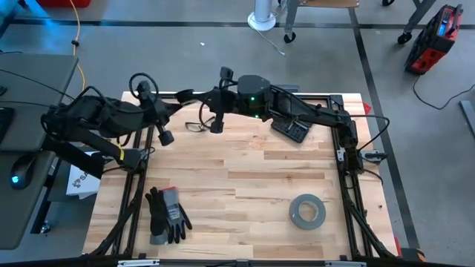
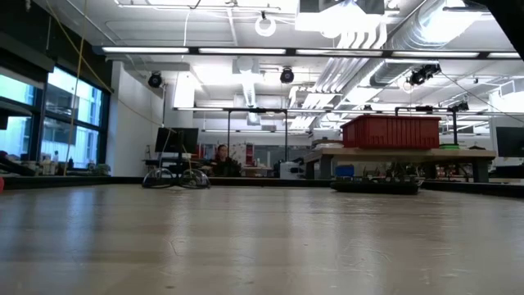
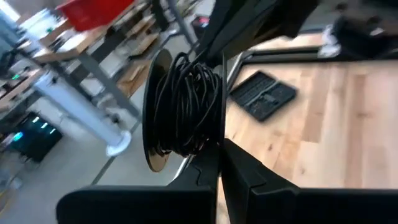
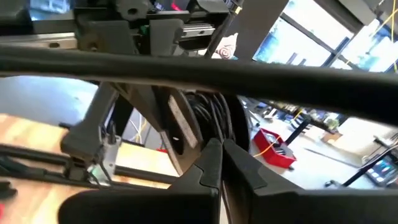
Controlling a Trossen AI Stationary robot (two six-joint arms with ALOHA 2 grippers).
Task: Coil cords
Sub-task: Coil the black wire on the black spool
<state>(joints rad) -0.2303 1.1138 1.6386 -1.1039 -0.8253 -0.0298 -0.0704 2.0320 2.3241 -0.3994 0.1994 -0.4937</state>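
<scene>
The thin dark cord (image 3: pixel 186 102) is wound in a thick bundle on its small round black spool (image 3: pixel 155 118), raised above the far edge of the worktop (image 1: pixel 245 185) between the two arms. The left pincer (image 3: pixel 219 146) has its fingers pressed together against the spool's side, pinching it. The right pincer (image 4: pixel 222 149) meets it from the other side, fingers also pressed together right at the wound cord (image 4: pixel 214 115); whether it actually grips a strand cannot be told. A pair of safety glasses lies on the wood just below the meeting point. A flat black case (image 1: pixel 291 130) lies just to the right of the spool. A grey tape roll (image 1: pixel 307 211) and a pair of dark gloves (image 1: pixel 166 215) lie well away from the spool, toward the near edge.
</scene>
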